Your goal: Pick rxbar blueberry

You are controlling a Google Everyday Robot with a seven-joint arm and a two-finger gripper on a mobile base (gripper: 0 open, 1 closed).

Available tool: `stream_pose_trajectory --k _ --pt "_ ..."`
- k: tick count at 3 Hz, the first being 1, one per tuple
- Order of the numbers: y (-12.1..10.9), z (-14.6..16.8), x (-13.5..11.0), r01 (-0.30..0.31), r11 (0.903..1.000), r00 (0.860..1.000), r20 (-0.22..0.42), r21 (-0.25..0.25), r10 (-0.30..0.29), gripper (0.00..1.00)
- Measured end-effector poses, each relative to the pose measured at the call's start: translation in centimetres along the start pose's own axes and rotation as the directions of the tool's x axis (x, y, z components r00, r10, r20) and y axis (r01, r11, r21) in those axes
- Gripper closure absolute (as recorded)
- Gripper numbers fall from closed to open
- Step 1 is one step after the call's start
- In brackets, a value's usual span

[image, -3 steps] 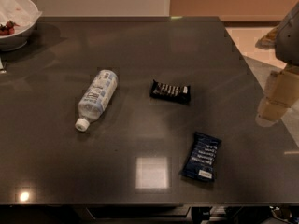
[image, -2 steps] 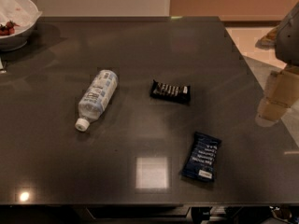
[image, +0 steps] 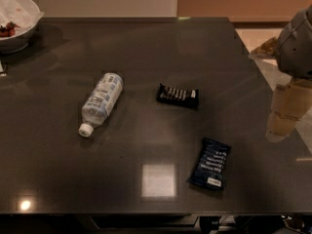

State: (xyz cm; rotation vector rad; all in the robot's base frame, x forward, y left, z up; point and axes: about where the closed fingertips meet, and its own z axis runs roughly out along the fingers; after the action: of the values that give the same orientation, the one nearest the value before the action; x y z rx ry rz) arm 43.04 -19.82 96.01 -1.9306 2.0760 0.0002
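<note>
Blue rxbar blueberry (image: 210,164), text illegible, lies front right on the table, apart from the hand (image: 285,112); I cannot tell its opening.

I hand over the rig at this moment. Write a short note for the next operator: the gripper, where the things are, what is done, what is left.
The gripper hangs at the right side of the view, near the right edge of the dark table, apart from every item.
The flat dark blue rxbar blueberry wrapper lies front right, with its white label toward the front edge.
The black bar wrapper with white text lies mid-table. The clear plastic bottle lies on its side to the left of it. The white bowl is in the far left corner.
Done: nothing picked yet.
Left: reach the blue bar, grasp it, lift it.
</note>
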Motion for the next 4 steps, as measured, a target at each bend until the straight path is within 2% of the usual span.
stream_pose_trajectory --k 1,2,3,4 --pt "1.7 1.8 -1.2 0.163 0.9843 0.986 0.053 -0.069 -0.159 0.00" --pt "3.4 3.5 -2.1 0.311 0.9449 0.948 0.098 -0.103 -0.301 0.00" --pt "4.7 5.6 -2.8 0.421 0.8975 0.906 0.111 -0.131 -0.409 0.00" --pt "6.0 7.5 -3.1 0.492 0.8558 0.870 0.121 -0.159 -0.478 0.00"
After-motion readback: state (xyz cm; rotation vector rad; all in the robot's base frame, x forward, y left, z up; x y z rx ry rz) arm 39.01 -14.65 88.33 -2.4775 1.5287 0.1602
